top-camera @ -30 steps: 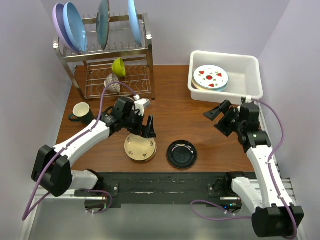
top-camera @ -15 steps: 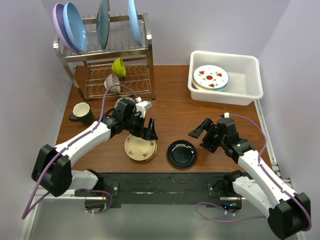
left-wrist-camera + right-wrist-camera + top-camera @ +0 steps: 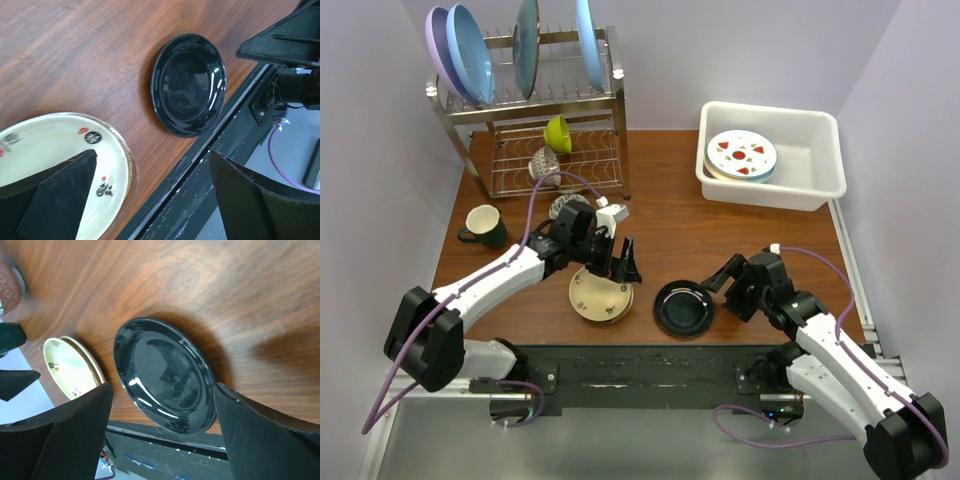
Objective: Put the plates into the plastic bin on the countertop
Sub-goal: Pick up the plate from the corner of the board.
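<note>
A glossy black plate (image 3: pixel 684 307) lies near the front edge of the wood countertop (image 3: pixel 680 230); it also shows in the left wrist view (image 3: pixel 189 84) and the right wrist view (image 3: pixel 162 374). A gold-tan plate (image 3: pixel 599 296) with small marks lies left of it, seen too in the left wrist view (image 3: pixel 55 160). The white plastic bin (image 3: pixel 815 150) at back right holds a stack topped by a white plate with red spots (image 3: pixel 741 154). My left gripper (image 3: pixel 622 262) is open just above the gold-tan plate's right edge. My right gripper (image 3: pixel 727 284) is open, just right of the black plate.
A steel wire rack (image 3: pixel 535 110) at back left holds large blue and lilac plates, a lime-green bowl (image 3: pixel 558 133) and a speckled cup. A dark mug (image 3: pixel 483 226) stands left. The table's front edge runs just below both plates.
My right arm swung from beside the bin down and left to the black plate's right side. My left gripper shifted slightly right over the gold-tan plate.
</note>
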Tool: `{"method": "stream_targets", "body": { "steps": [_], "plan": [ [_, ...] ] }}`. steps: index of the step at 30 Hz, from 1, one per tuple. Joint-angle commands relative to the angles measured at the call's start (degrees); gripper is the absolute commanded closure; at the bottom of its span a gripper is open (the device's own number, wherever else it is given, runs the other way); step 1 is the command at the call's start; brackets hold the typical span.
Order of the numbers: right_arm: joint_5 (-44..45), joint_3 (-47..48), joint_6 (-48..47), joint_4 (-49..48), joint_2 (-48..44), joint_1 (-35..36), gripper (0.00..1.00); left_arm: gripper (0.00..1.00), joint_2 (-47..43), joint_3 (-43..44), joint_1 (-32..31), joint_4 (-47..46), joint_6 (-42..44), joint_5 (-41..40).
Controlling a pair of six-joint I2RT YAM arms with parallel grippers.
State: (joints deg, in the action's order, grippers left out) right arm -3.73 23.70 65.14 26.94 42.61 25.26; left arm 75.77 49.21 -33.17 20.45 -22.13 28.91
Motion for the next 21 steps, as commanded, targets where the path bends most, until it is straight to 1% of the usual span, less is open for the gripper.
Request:
{"method": "stream_targets", "body": {
  "steps": [1, 5, 12, 16, 21],
  "plan": [
    [0.3, -2.1, 3.0, -0.3, -0.1, 0.5, 0.16, 0.0, 1.9, -0.4, -2.2, -4.8, -3.2, 1.9],
    [-1.2, -4.9, 4.1, -3.1, -0.2, 0.8, 0.17, 0.02, 5.3, 0.6, -5.1, -5.4, -4.3, 0.8],
    [-2.6, -7.0, 4.8, -4.6, -0.2, 1.2, 0.19, 0.02, 9.2, 1.1, -7.5, -8.8, -6.9, 1.0],
    [-3.5, -9.3, 5.8, -7.2, -0.5, 1.5, 0.24, 0.02, 12.2, 1.2, -9.2, -10.2, -7.3, 0.6],
    [-4.4, -10.9, 6.0, -9.7, 0.8, 1.8, 0.27, 0.02, 15.0, 0.8, -10.9, -13.1, -8.9, 0.7]
  ]
}}
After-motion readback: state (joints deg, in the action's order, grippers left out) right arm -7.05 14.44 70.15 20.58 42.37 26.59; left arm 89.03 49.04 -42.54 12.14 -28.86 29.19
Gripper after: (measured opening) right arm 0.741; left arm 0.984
